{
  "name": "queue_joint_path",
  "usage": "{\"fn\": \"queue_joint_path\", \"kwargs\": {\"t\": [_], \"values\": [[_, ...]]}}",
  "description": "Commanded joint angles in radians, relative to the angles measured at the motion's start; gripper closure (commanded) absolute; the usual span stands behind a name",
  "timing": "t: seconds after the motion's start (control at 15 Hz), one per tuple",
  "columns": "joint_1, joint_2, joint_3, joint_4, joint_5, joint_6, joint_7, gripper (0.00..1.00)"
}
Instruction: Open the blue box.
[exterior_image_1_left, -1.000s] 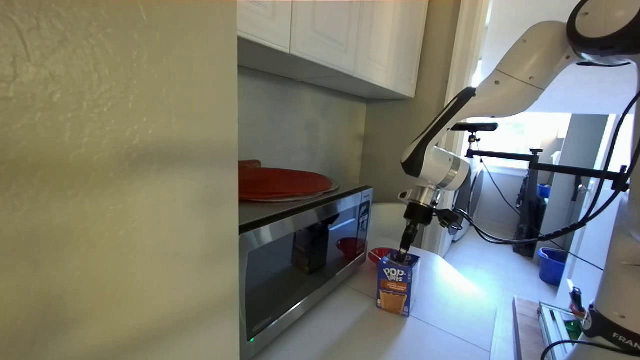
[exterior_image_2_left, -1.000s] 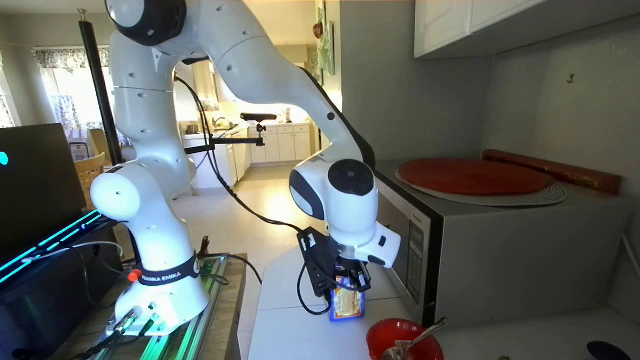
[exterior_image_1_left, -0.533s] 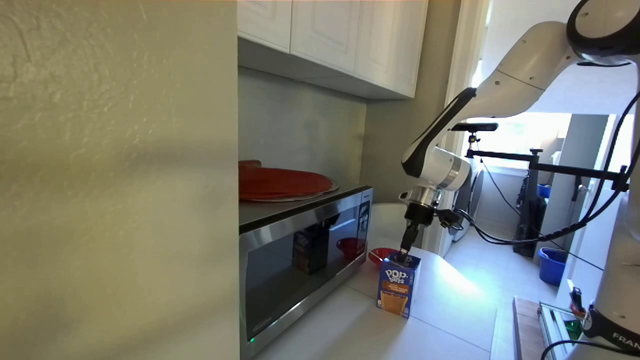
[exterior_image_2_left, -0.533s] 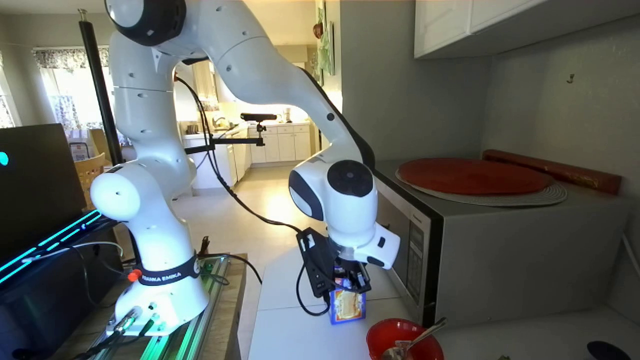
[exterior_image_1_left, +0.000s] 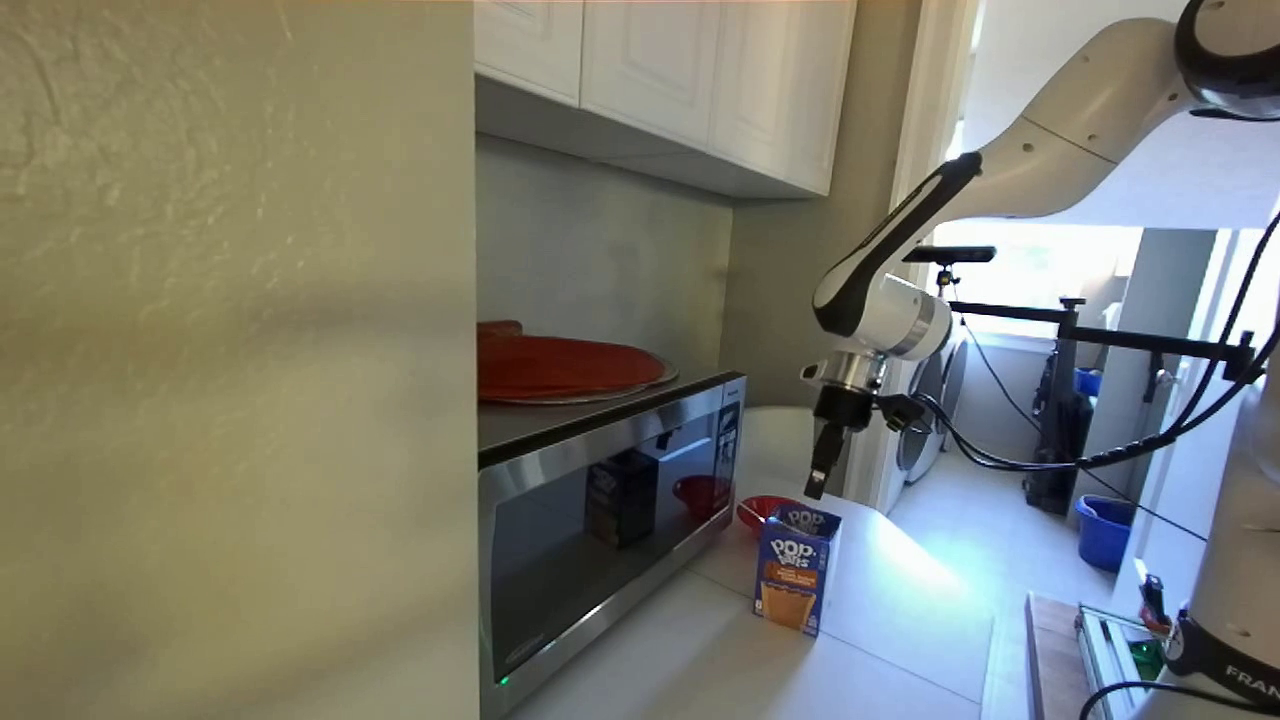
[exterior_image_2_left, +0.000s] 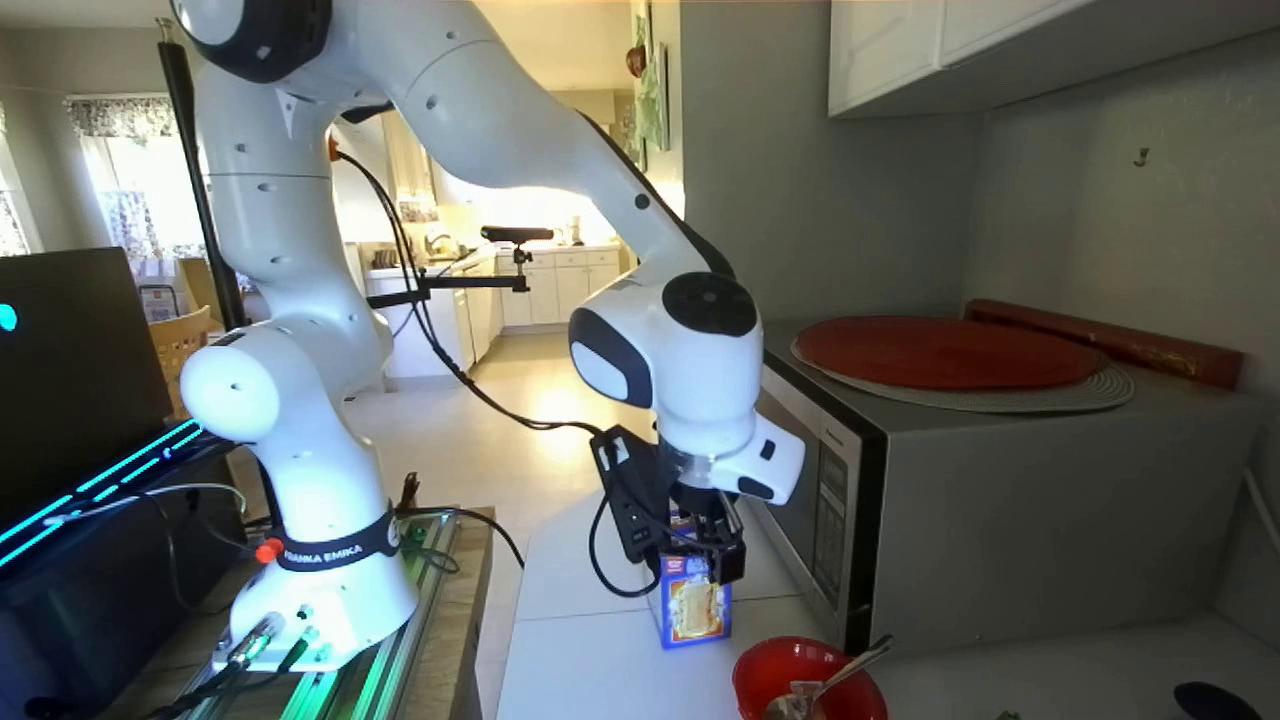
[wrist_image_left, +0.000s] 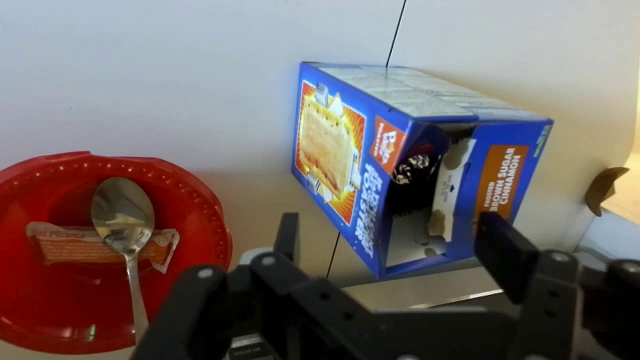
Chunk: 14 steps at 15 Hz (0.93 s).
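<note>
The blue box (exterior_image_1_left: 792, 575), a Pop-Tarts carton, stands upright on the white counter and shows in both exterior views. In the wrist view part of the box's top (wrist_image_left: 505, 165) is gone: an opening with torn cardboard edges reveals a dark inside and a shiny silvery wrapper (wrist_image_left: 411, 169). A blue and orange panel still covers the other part. Above the carton hangs my gripper (wrist_image_left: 392, 220), its fingers (wrist_image_left: 502, 250) wide apart with nothing between them. Seen in an exterior view, the fingertips (exterior_image_1_left: 816, 488) are just clear of the carton's top edge.
A red bowl (wrist_image_left: 200, 210) holding a spoon (wrist_image_left: 125, 215) and a sauce packet sits beside the carton. The microwave (exterior_image_1_left: 610, 520) stands close by, topped with a red round mat (exterior_image_2_left: 950, 352). At the counter's edge lies a small brown scrap (wrist_image_left: 604, 189).
My gripper has risen from the carton's top opening, and its jaws have spread wide. The carton stands in nearly the same place.
</note>
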Motion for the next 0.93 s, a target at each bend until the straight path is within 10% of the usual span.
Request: {"fn": "queue_joint_path", "kwargs": {"t": [0.0,0.4,0.87], "values": [[-0.019,-0.148,-0.017,-0.049,-0.141,-0.088,0.099,0.00],[-0.008,-0.241,-0.039,-0.048,-0.228,-0.319,0.161,0.00],[0.030,-0.229,-0.047,-0.097,0.024,-0.314,0.064,0.00]]}}
